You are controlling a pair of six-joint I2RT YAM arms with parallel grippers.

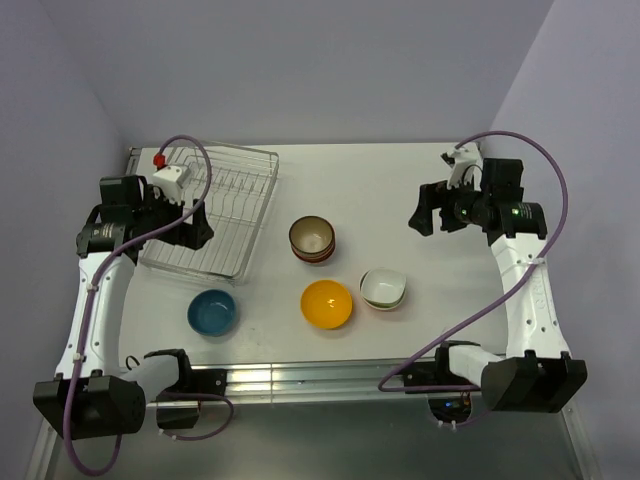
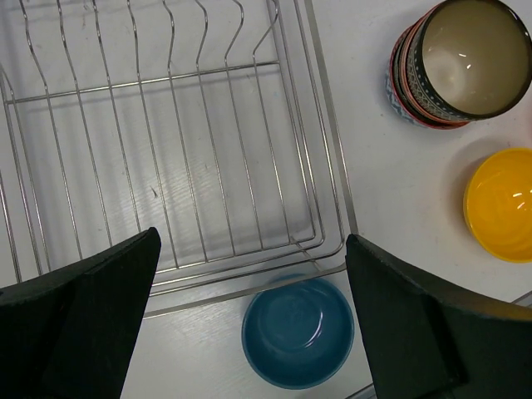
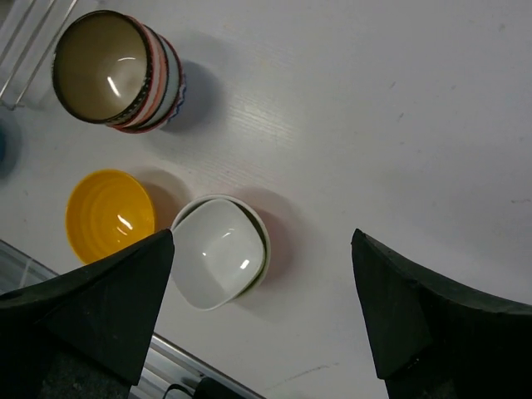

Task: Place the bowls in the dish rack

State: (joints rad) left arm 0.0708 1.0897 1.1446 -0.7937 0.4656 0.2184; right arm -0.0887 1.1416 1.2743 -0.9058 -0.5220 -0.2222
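The dish rack is a silver wire rack at the back left, with nothing in it. Four lots of bowls sit on the table: a blue bowl, a yellow bowl, white nested bowls and a red-patterned stack. My left gripper hovers open over the rack's near end. In the left wrist view the left gripper frames the rack's rim and the blue bowl. My right gripper hangs open above the table, right of the bowls. In the right wrist view the right gripper has the white bowls below it.
Purple walls close in the table on the left, back and right. A metal rail runs along the near edge by the arm bases. The patterned stack and the yellow bowl lie left of the white bowls.
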